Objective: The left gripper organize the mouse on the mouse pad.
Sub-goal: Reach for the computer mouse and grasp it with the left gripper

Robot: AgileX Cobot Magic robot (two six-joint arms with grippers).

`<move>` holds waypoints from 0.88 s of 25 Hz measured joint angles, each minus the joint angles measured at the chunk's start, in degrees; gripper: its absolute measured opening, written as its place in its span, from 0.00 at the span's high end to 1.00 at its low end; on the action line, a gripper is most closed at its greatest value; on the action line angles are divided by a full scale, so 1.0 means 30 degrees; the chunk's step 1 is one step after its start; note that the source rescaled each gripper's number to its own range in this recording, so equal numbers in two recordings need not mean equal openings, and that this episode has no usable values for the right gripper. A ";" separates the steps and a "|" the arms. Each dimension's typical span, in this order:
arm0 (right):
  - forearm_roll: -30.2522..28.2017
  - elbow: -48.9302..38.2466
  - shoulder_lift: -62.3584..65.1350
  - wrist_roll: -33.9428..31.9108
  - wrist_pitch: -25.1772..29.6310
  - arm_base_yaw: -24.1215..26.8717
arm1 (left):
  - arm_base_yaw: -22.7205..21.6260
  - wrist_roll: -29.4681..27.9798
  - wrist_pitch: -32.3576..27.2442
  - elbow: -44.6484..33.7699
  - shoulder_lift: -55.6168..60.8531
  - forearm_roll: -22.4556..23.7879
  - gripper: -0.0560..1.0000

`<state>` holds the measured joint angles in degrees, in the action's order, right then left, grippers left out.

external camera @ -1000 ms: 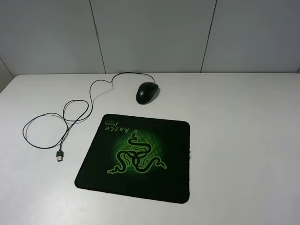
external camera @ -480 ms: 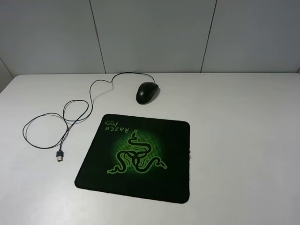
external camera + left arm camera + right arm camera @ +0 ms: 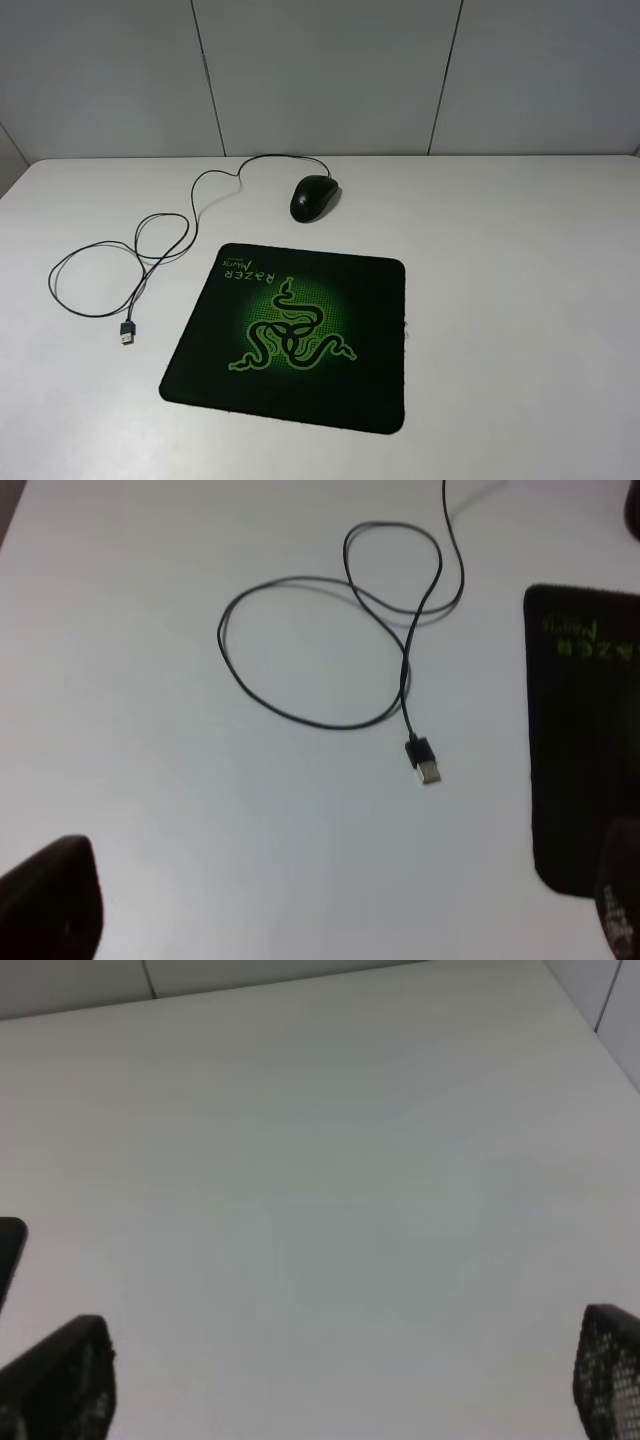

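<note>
**A:** How far along is it?

**B:** Hardly begun, I judge. The mouse (image 3: 314, 197) sits on the white table (image 3: 520, 300), just off the far edge of the mouse pad (image 3: 290, 335), at about 12 o'clock from the emblem. It is near the pad but not touching it. None of it rests on the mat.

**A:** And the cable?

**B:** The cable (image 3: 150, 245) leaves the mouse and wanders out toward 10 o'clock in loose loops. The USB plug (image 3: 128, 334) lies at 9 o'clock of the pad, a little apart from it.

**A:** So what's left?

**B:** Everything: reach the mouse, grasp it, carry it toward 6 o'clock and set it on the pad.

**A:** Where is the arm?

**B:** Neither arm shows in the high view. The left gripper (image 3: 335, 905) hangs above the table on the pad's 9 o'clock side, looking down on the loops and the plug, with the pad's edge beside them. Its two dark fingertips (image 3: 50, 900) stand wide apart with nothing between them but bare table.

**A:** The other one?

**B:** The right gripper (image 3: 335, 1380) is likewise spread wide and empty over plain tabletop, well away from the mouse.
</note>
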<state>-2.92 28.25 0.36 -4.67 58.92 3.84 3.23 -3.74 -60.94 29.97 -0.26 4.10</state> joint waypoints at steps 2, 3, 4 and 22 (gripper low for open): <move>0.0000 0.0000 0.0000 0.0000 0.0000 0.0000 | 0.0000 0.0000 -0.0046 0.0660 -0.0831 0.0000 0.03; 0.0000 0.0000 0.0000 0.0000 0.0000 0.0000 | 0.0000 0.0000 -0.0132 0.1063 -0.1474 0.0000 0.03; 0.0000 0.0000 0.0000 0.0000 0.0000 0.0000 | 0.0000 0.0000 -0.0217 0.1493 -0.2073 0.0000 0.03; 0.0000 0.0000 0.0000 0.0000 0.0000 0.0000 | 0.0000 0.0660 0.0197 0.8225 -1.7365 -0.0246 0.00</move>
<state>-2.92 28.25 0.36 -4.67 58.92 3.84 3.23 -1.76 -60.35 54.65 -52.35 3.36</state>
